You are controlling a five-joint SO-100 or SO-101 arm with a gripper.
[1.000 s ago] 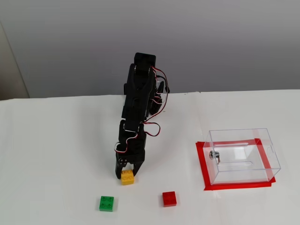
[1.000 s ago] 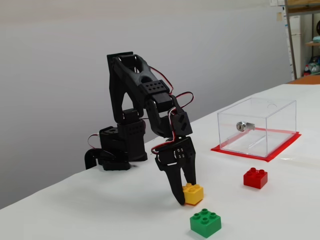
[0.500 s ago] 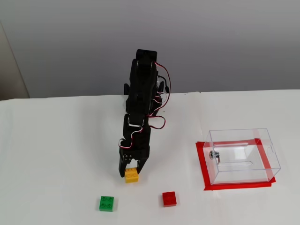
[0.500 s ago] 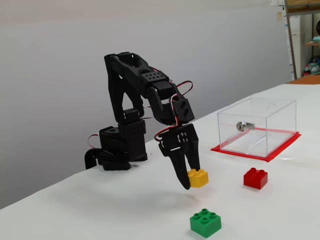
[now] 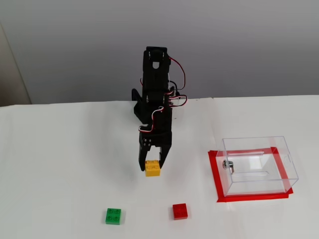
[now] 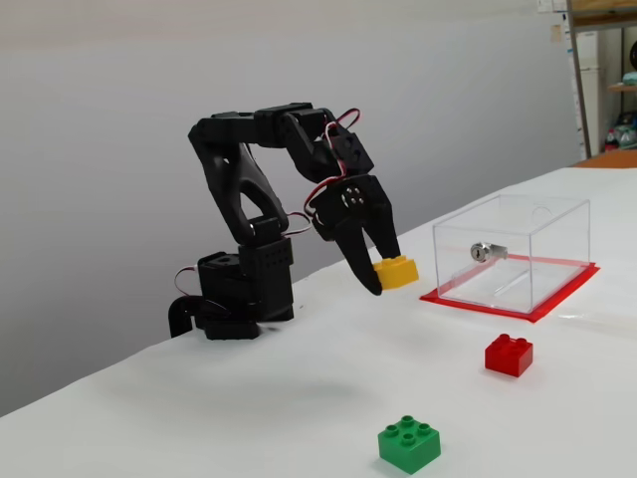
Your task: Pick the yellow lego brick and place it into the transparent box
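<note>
Pincer (image 5: pixel 152 168) clamps the yellow brick (image 5: pixel 152 169) in a fixed view, off the table (image 5: pixel 60 149) around its middle; the box (image 5: pixel 259 164) stands on red tape (image 5: pixel 215 174) toward the right edge, with green brick (image 5: pixel 113 216) and red brick (image 5: pixel 180 211) by the near edge.

Another fixed view — the pincer (image 6: pixel 390 271) holds the yellow brick (image 6: pixel 396 271) well above the table (image 6: pixel 299 398), left of the box (image 6: pixel 513 251); the red brick (image 6: pixel 509 355) and green brick (image 6: pixel 409 443) lie nearer the front edge.

Office or lab space, plain grey wall (image 5: pixel 75 45), white table (image 5: pixel 60 149), shelving (image 6: pixel 602 70) (far right edge)
</note>
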